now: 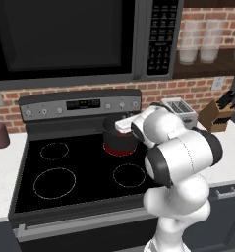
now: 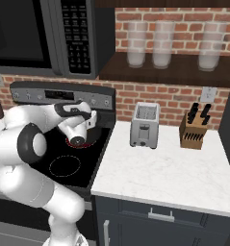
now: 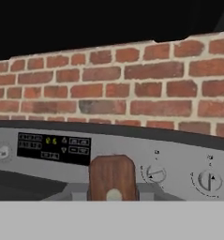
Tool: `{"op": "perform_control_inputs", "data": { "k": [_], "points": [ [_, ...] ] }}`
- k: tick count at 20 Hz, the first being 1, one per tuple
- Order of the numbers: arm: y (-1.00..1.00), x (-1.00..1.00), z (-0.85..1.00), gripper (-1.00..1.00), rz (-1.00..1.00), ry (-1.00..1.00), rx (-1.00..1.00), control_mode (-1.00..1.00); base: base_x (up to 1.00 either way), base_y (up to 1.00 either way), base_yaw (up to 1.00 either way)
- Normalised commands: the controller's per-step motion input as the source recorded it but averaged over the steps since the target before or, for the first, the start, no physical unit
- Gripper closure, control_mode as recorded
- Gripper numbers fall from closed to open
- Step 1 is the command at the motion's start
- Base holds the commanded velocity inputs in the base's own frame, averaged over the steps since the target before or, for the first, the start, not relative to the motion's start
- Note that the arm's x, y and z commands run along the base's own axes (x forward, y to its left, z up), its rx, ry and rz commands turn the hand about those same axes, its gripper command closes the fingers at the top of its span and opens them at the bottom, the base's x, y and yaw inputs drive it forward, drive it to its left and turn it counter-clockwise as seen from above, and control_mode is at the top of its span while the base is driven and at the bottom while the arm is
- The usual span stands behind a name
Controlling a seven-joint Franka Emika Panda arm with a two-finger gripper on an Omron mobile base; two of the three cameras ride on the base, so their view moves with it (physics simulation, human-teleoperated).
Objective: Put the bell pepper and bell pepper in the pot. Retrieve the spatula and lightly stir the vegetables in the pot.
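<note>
The white arm is folded forward over the black stove (image 1: 65,167), its wrist hanging above the small dark pot (image 1: 120,140), which sits on the back right burner, close to the stove's rear edge under the control panel (image 1: 82,105). From the right side the pot (image 2: 90,139) is mostly hidden behind the wrist, just the red glow of the burner under it peeking out.

Looking along the hand, the spatula (image 3: 112,177) shows as a reddish-brown handle end standing up between the grey pieces of the claw (image 3: 112,190), which seems clamped on it, though the finger tips themselves are hard to make out. Behind it are the stove knobs (image 3: 153,174), the little display and the brick wall (image 3: 132,84).

I cannot see into the pot from here, so I cannot tell where the two peppers are.

On the white worktop (image 2: 164,168) right of the stove, a silver toaster (image 2: 145,125) stands near the back edge, with a wooden knife block (image 2: 193,130) further right by the back right corner. A microwave (image 1: 65,37) hangs above the stove, and jars (image 2: 162,45) line the shelf.
</note>
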Motion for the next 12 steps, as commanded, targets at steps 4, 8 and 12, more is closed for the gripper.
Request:
{"op": "perform_control_inputs", "data": {
  "k": [4, 8, 12],
  "points": [
    [0.22, 0.73, 0.04, 1.00, 0.02, -0.02, 0.08, -1.00, 0.00, 0.00, 0.00],
    [0.04, 0.71, 0.00, 1.00, 0.01, 0.00, 0.05, -1.00, 0.00, 0.00, 0.00],
    [0.01, 0.11, 0.00, 1.00, 0.03, -0.03, 0.00, -1.00, 0.00, 0.00, 0.00]
  ]
}}
